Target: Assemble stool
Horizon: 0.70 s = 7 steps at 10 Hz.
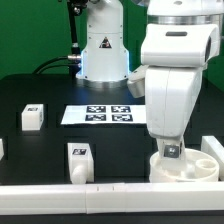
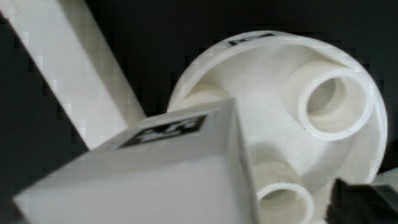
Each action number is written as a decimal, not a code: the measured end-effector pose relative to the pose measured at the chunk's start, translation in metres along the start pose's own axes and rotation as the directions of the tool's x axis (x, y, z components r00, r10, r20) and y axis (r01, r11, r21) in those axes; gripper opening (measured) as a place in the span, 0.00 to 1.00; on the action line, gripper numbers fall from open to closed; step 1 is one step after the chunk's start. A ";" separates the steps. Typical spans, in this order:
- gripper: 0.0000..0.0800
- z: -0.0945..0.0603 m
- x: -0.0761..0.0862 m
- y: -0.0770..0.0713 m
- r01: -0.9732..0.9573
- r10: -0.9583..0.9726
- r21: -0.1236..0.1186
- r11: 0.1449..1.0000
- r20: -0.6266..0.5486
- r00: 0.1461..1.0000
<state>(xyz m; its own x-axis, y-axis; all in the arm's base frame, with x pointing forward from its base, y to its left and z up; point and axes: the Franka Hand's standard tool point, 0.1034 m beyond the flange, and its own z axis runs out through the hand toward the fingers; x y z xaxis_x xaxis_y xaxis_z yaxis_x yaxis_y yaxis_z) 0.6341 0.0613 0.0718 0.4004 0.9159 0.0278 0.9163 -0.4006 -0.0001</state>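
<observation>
The round seat (image 2: 249,85) looks like smooth white plastic with a soft sheen. The leg (image 2: 143,185) is the same plastic and bears a matt black-and-white printed tag (image 2: 173,130). The desk (image 1: 40,90) around the marker board (image 1: 98,114) is matt black.

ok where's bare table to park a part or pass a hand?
Biggest free patch: black table between the front leg, the marker board and the seat. Another strip lies between the marker board and the robot base, reaching behind the left leg. Crowded: the exterior view's right near corner, where the pincer hangs over the seat.
</observation>
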 end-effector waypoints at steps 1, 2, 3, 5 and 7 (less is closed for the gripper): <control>0.56 0.000 0.000 0.000 -0.057 0.057 0.001 0.998 -0.001 0.998; 0.42 -0.001 0.000 0.000 -0.168 0.168 0.001 0.986 -0.003 0.986; 0.42 -0.002 -0.001 0.002 -0.251 0.251 0.000 0.968 -0.007 0.968; 0.42 0.000 0.000 0.004 -0.440 0.440 -0.008 0.898 -0.037 0.897; 0.42 0.001 0.000 0.006 -0.635 0.635 0.017 0.772 -0.068 0.770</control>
<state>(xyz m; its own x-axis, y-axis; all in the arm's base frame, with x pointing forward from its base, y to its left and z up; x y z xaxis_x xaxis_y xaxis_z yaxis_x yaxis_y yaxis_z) 0.6393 0.0588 0.0710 0.8890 0.4491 0.0890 0.4534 -0.8906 -0.0345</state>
